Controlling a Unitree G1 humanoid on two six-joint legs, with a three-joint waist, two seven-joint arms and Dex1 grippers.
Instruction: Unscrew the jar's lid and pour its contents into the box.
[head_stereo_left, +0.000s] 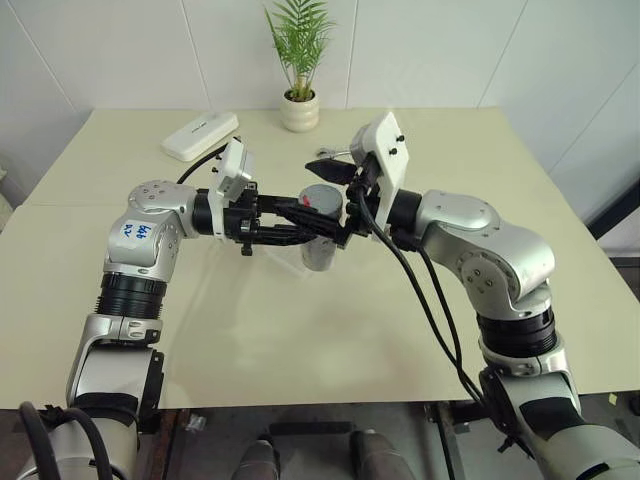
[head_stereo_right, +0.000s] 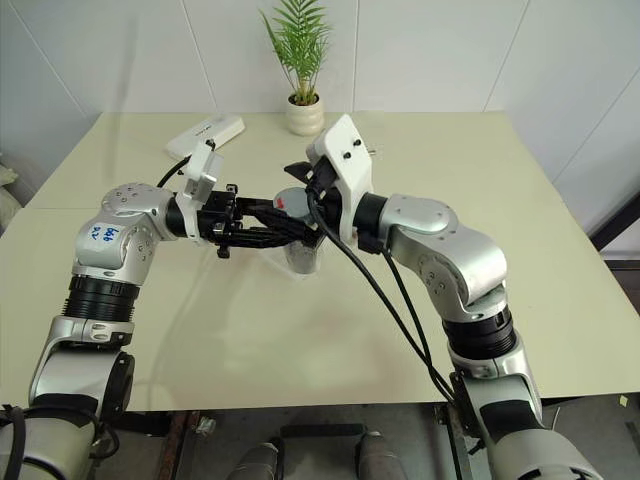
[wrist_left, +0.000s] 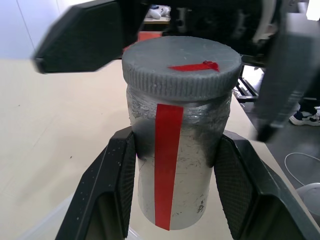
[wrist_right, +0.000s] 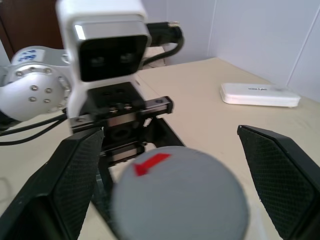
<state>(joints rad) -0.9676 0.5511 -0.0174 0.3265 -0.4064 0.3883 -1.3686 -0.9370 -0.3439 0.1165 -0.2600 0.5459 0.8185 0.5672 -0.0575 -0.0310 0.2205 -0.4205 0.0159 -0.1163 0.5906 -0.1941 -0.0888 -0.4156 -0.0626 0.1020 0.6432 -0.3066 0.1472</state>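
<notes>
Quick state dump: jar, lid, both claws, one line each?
jar: upright, held off the table by the left claw.
lid: on the jar, not yet removed.
left claw: shut on the jar's body.
right claw: open, fingers either side of the lid, not gripping it.

The jar (wrist_left: 177, 165) serves as the landmark. In the left wrist view its base shows just inside the picture's edge, and the two black fingers (wrist_left: 112, 185) clamped on its sides hide part of its wall. Whether it holds any pellets cannot be told. In the head views the crossing arms cover most of the jar's body, leaving the lid (head_stereo_left: 322, 197) and a lower stretch visible. Beneath the jar something clear (wrist_left: 45, 227) shows at the corner, too cut off to identify. In the right wrist view the lid (wrist_right: 180, 197) is blurred and hides the jar below it.
</notes>
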